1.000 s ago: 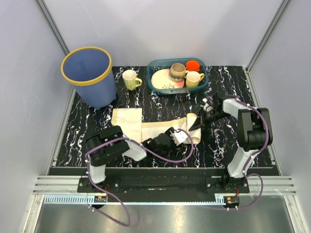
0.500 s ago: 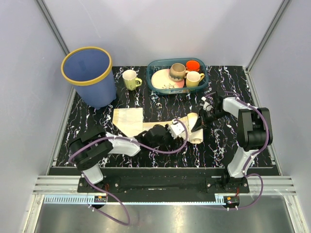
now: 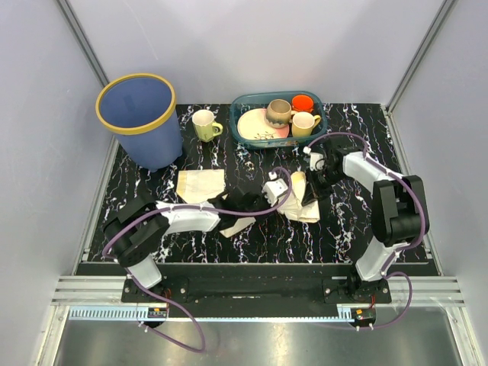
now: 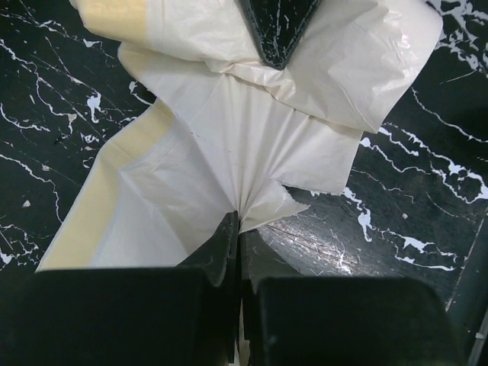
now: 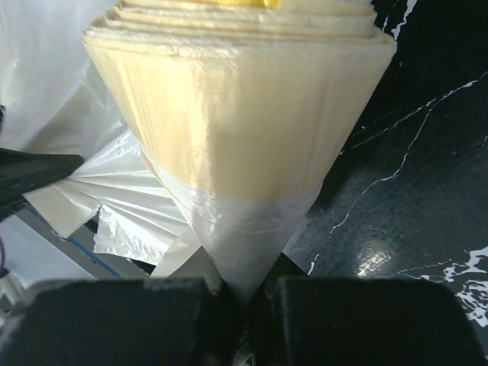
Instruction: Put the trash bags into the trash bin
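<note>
Trash bags lie mid-bench, with both arms on them.

Left pincer: jaws closed tight, with a pleated fold of thin white film pinched between them. The film fans out ahead of the fingers, flat on the bench, with a cream-yellow band down its left edge.

Right pincer: also closed, gripping the narrow lower end of a folded stack of bags. Its layered edges show at the top of that view, and white film is spread to its left.

From overhead I see the two pincers nose to nose over the pale heap, just right of bench centre. More pale film shows on either side of the left forearm: a flat folded part and a small corner. I cannot tell whether they are one sheet.

Trash bin: upright at the far-left corner, well apart from the bags. Green mug just right of it, then a teal basket of crockery.
</note>
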### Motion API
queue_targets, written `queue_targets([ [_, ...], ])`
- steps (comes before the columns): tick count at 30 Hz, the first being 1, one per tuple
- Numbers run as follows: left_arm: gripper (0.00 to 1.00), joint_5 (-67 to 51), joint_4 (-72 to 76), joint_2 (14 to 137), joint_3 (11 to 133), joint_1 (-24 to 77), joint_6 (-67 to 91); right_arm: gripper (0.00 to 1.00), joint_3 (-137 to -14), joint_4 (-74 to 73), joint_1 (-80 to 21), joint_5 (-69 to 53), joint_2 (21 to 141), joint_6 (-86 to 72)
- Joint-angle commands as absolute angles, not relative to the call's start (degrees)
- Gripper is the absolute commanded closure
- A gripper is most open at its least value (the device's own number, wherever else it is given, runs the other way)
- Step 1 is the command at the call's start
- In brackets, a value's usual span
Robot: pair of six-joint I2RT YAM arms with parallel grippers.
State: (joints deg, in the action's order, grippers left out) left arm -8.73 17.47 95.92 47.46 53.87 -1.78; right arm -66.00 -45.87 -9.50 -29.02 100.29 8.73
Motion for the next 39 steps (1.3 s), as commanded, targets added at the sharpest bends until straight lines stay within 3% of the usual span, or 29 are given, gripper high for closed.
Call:
queue_targets([
  [1, 1.00, -8.79, 10.64, 92.20, 49.66, 51.15, 1.67, 1.00, -63.64, -43.86, -8.52, -13.89, 97.12, 18.01],
  [29, 1.00, -13.53, -1.32, 91.40, 54.22, 40.96, 8.35, 1.00, -52.65, -34.72, -8.88, -0.36, 95.10, 33.83],
  [34, 0.99, -17.83, 0.96, 91.58, 53.88, 41.65, 5.11, 1.00, -56.42, -40.14, -8.79, -7.26, 96.76, 31.83],
  [35, 0.89, -17.84, 1.31, 90.45, 53.53, 42.53, 2.31, 1.00, -57.38, -41.30, -8.88, -8.34, 98.07, 30.86],
  [36, 0.63, -17.32, 2.10, 89.57, 52.83, 43.32, 0.46, 1.00, -59.22, -42.53, -8.88, -9.39, 98.87, 30.33],
  [39, 0.25, -12.76, 9.03, 83.08, 45.64, 48.41, -11.13, 1.00, -60.82, -45.17, -8.79, -11.95, 100.90, 29.36],
])
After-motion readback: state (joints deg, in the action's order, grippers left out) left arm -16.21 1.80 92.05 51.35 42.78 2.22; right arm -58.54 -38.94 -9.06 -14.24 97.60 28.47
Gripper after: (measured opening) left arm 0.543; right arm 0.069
